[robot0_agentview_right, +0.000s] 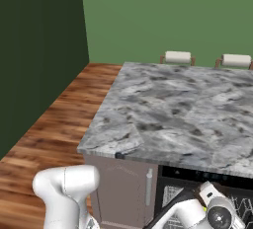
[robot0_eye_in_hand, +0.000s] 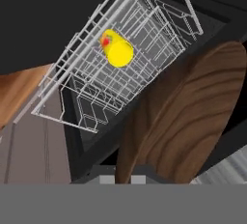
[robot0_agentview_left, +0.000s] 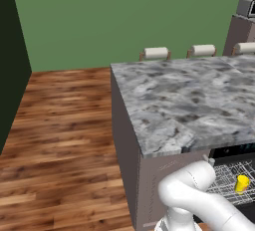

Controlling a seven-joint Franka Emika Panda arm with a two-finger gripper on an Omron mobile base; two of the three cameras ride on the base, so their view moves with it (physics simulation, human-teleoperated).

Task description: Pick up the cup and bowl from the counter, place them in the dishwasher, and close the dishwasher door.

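Hand view: bowl [robot0_eye_in_hand: 188,121] up close, rim between the gripper's fingertips
Gripper's clamped on the brown bowl's rim over the dishwasher [robot0_eye_in_hand: 159,30]; yellow cup [robot0_eye_in_hand: 117,50] lies in the wire rack [robot0_eye_in_hand: 87,88]. No readable writing anywhere.

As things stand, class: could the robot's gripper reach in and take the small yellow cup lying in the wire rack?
Probably not yet. The gripper is shut on the dark brown wooden bowl, which fills the space in front of it, though the yellow cup lies uncovered in the white wire rack.
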